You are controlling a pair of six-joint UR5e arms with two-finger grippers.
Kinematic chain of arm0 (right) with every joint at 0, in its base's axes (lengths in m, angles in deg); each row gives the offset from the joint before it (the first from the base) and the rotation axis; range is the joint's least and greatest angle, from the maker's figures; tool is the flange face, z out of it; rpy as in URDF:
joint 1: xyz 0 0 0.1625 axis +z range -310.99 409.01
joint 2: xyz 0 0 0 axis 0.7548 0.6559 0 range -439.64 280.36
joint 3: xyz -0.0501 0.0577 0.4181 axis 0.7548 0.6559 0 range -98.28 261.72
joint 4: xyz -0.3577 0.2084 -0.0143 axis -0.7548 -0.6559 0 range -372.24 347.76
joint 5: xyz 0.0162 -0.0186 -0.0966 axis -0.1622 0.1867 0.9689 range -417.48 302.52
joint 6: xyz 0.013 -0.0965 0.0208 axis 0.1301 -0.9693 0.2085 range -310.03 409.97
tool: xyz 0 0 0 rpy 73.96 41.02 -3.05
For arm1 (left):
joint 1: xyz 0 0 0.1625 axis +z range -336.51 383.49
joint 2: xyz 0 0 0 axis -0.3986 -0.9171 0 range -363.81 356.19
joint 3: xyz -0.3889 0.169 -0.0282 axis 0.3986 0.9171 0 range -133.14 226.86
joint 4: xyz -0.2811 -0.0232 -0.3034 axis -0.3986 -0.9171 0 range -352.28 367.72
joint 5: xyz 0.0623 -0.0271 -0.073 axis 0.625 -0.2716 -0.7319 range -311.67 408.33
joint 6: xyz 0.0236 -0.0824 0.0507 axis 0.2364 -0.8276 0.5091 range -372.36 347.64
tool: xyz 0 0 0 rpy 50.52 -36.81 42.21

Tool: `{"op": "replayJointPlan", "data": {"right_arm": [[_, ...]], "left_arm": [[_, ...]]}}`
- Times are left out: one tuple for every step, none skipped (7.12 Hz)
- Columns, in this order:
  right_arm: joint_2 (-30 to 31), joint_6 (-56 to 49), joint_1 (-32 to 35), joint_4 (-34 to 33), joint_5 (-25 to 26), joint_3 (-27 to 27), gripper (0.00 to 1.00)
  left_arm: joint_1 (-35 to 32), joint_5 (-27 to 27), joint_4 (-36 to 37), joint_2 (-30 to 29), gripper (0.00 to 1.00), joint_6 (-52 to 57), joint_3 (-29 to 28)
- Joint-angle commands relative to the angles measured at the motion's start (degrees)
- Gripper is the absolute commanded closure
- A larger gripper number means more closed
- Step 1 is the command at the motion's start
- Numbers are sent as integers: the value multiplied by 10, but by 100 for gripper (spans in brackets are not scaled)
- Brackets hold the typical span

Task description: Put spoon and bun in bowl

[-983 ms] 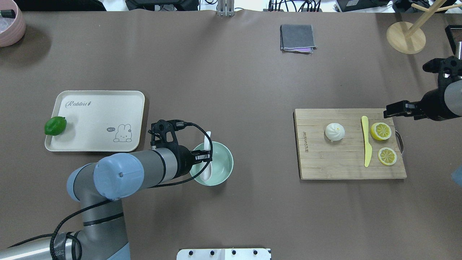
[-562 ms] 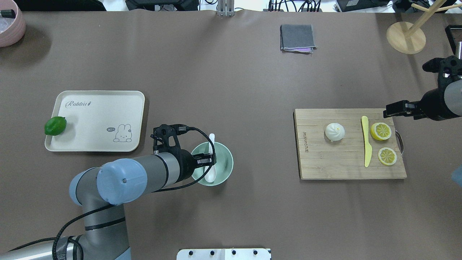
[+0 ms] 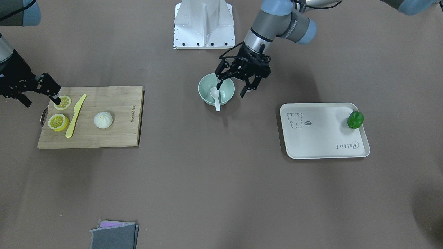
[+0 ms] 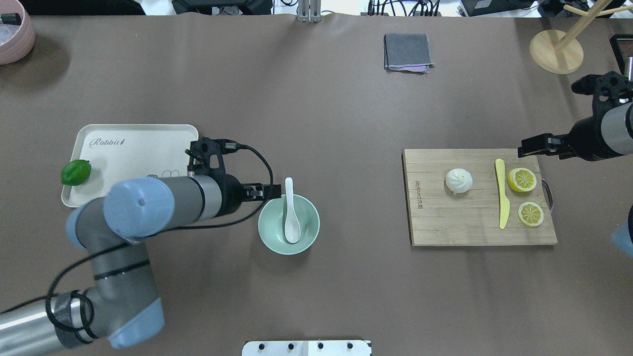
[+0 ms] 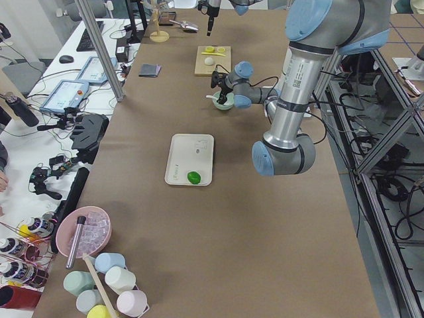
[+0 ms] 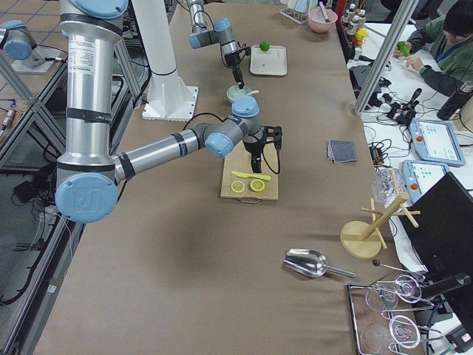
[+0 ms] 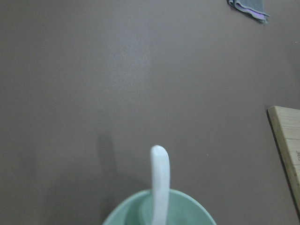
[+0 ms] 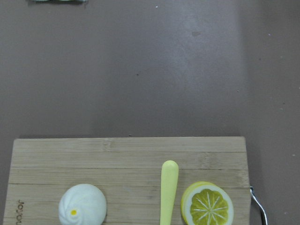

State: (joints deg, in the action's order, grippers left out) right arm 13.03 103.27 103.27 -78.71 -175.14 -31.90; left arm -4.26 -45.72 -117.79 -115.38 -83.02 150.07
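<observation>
Since the spoon (image 4: 291,217) lies in the bowl (image 4: 269,237) at centre frame, the left gripper (image 3: 231,90) hangs beside it, spread wide and empty. The bun (image 4: 459,180) waits at right on the cutting board (image 4: 445,222). The right gripper (image 3: 41,101), parted and empty, probably must reach it next.

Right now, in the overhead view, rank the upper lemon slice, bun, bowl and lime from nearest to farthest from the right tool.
From the right tool:
1. Upper lemon slice, just below it, at the right end of the board.
2. Bun, on the board's left part.
3. Bowl, mid-table, holding the spoon.
4. Lime, far left, at the left edge of the tray.
</observation>
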Motion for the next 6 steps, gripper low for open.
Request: {"op": "replayJointPlan", "data": {"right_arm": [[-32,1,-34,-35,44,2,0],[-59,1,-54,-82,65,4,1],[-81,6,-83,-115,99,8,3],[-101,41,-112,-124,119,21,7],[-111,64,-140,-123,146,33,17],[-121,77,-160,-123,171,47,21]], "left_arm": [[-179,-198,11,109,2,218,0],[-251,-264,11,151,2,303,-2],[-307,-304,11,186,2,381,-5],[-355,-332,13,205,2,452,-14],[-375,-356,12,208,2,472,-24],[-376,-357,11,208,2,472,-26]]}}
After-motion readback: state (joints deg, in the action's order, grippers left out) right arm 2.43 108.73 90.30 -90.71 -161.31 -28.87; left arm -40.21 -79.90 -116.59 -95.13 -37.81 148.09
